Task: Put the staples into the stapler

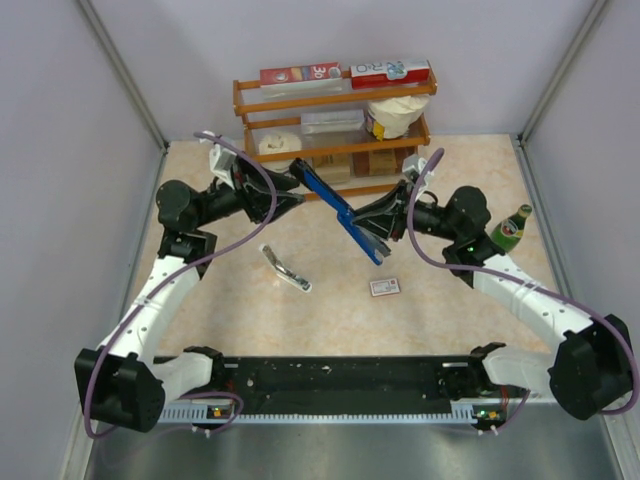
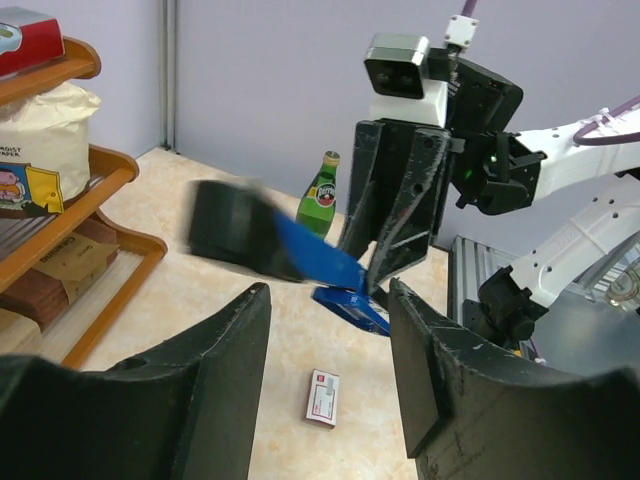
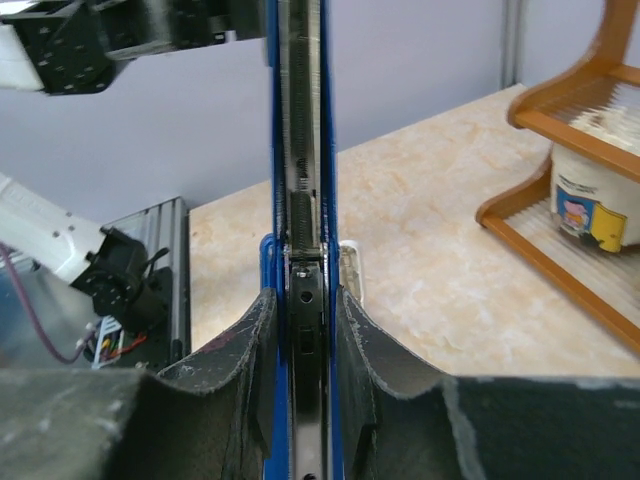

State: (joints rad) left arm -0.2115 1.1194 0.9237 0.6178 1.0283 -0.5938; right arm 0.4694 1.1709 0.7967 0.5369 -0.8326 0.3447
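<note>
Firmly, the right hand (image 3: 305,305) clamps the blue stapler (image 1: 330,200), holding it tilted above the tabletop (image 1: 450,300). The left hand (image 1: 292,196) is spread wide and holds nothing, at the stapler's far-left end. The staples box (image 1: 384,287) lies flat on the tabletop nearer, right of a silver stapler (image 1: 285,268).

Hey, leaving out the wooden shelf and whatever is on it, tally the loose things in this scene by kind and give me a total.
Staplers: 2, the blue stapler and the silver stapler
Boxes: 1, the staple box
Bottles: 1, the green bottle
Total: 4
</note>
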